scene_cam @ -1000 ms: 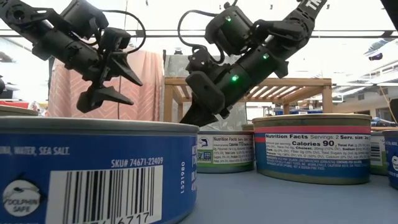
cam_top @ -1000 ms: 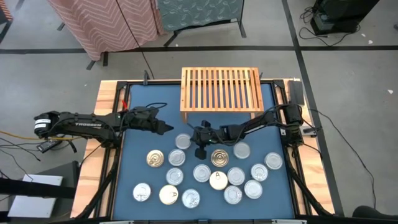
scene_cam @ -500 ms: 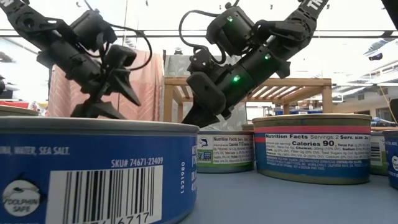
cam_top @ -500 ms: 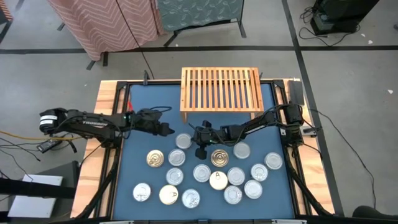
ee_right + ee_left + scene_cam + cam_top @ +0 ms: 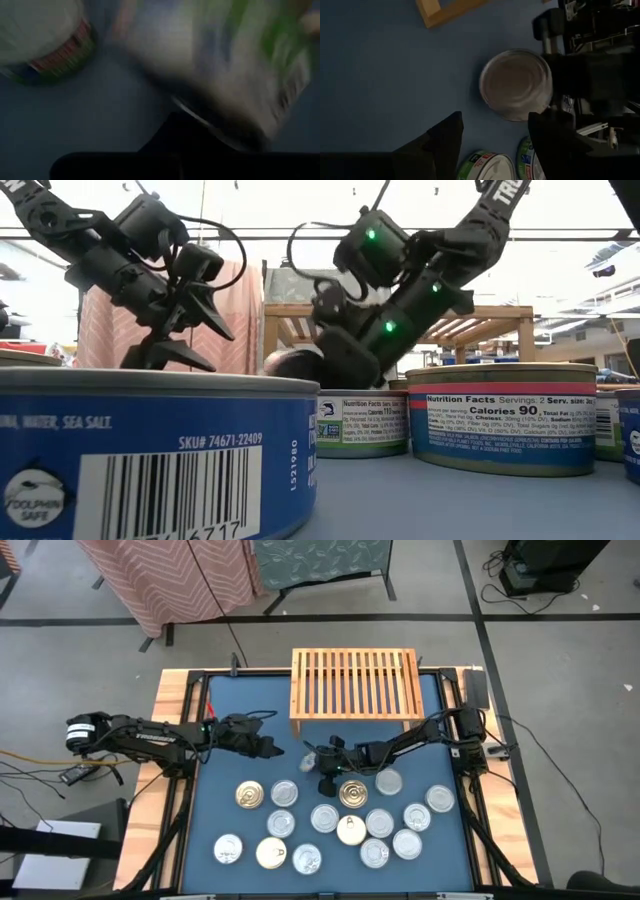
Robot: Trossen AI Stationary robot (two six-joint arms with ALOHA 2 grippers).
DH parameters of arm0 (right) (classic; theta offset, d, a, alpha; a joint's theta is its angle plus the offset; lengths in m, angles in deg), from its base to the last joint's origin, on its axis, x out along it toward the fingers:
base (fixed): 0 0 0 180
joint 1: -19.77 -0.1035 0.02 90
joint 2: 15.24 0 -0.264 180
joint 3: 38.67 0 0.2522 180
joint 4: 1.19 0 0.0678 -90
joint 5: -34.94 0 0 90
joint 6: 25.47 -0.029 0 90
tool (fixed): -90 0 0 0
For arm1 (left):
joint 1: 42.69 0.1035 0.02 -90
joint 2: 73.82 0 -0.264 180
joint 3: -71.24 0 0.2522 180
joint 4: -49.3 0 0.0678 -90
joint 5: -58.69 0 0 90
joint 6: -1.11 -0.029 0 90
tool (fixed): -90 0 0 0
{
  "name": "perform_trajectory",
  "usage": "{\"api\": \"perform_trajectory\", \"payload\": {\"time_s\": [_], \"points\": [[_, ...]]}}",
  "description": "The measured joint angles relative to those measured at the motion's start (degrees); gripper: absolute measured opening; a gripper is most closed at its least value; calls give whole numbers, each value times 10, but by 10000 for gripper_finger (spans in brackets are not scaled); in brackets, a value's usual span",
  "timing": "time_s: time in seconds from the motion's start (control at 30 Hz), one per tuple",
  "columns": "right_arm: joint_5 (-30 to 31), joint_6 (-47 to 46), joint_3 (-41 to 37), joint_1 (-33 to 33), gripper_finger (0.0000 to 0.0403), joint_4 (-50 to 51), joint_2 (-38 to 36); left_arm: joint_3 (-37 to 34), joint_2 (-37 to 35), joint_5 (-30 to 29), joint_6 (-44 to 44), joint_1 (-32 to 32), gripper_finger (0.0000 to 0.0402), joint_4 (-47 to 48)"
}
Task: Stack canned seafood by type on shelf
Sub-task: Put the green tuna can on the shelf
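High view: even overhead light is falling on the blue table (image 5: pixel 225 710); shadows are staying soft.
Low view: bright windows are backlighting the arms into silhouettes; the nearest can (image 5: pixel 150 455) is looming large and slightly soft.
Left wrist view: dim light is prevailing; one silver can (image 5: pixel 516 84) is catching a dull sheen.
Right wrist view: heavy motion blur is smearing everything.

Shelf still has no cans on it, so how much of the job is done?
Nothing is stacked yet: the shelf is bare. In hand: the right claw, shut, is nudging a silver can on the mat near the shelf, with the left claw open close by. Left: all the other cans still sit on the mat.
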Motion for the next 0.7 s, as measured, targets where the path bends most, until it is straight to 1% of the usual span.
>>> {"api": "perform_trajectory", "payload": {"time_s": [0.13, 0.23, 0.4, 0.57, 0.63, 0.7], "points": [[2, 0, 1, 0, 0, -7, -1, 0, 0, -8, 0, 0, 230, -5], [17, 0, 1, -1, 0, -6, -2, 0, 0, -27, -4, 0, 230, -8], [33, 1, 1, -12, 0, -6, -23, 0, 0, -48, -7, 0, 230, -8], [35, 4, 2, -16, 0, 28, -49, 0, 0, -47, -36, 0, 230, -14], [51, 4, 2, -18, 0, 58, -65, 0, 0, -45, -37, 0, 230, -12], [96, 4, 2, -21, 0, 94, -84, 0, 0, -45, -37, 0, 230, -13]]}}
